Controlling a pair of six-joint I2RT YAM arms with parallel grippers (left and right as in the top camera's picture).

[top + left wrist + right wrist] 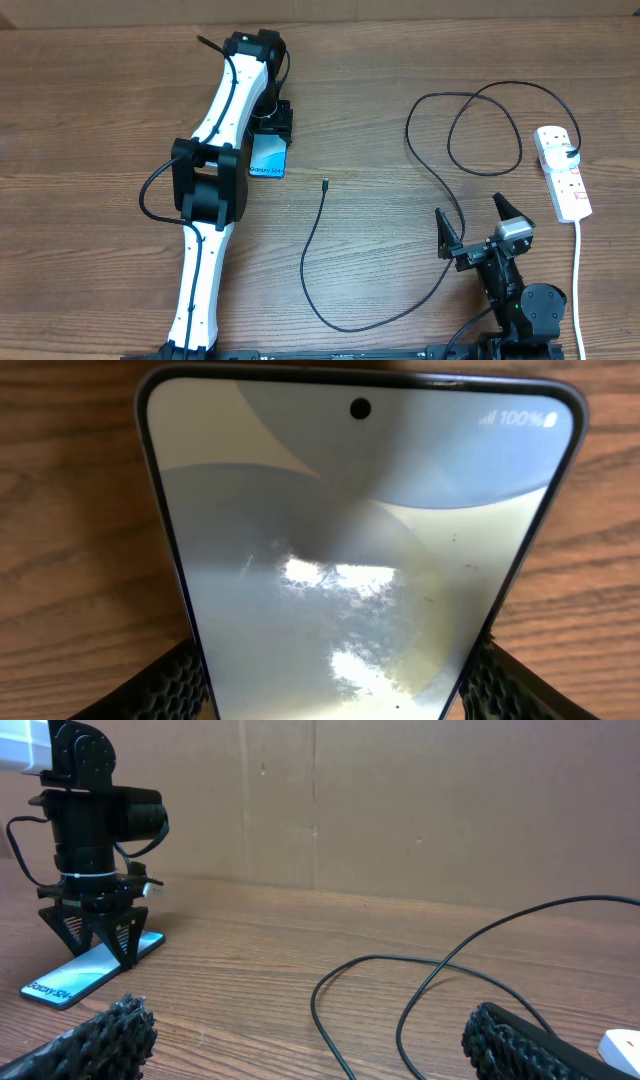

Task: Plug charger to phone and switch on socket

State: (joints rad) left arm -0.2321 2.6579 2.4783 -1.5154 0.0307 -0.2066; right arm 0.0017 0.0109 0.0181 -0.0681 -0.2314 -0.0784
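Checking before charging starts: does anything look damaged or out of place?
Nothing stands out. The phone lies flat and intact; the charger cable loops loosely across the table, tip free, its other end at the power strip.

L claw clamped, pointing down, arm extended; R claw open

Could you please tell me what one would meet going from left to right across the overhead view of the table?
phone → charger's small plug tip → right gripper → socket
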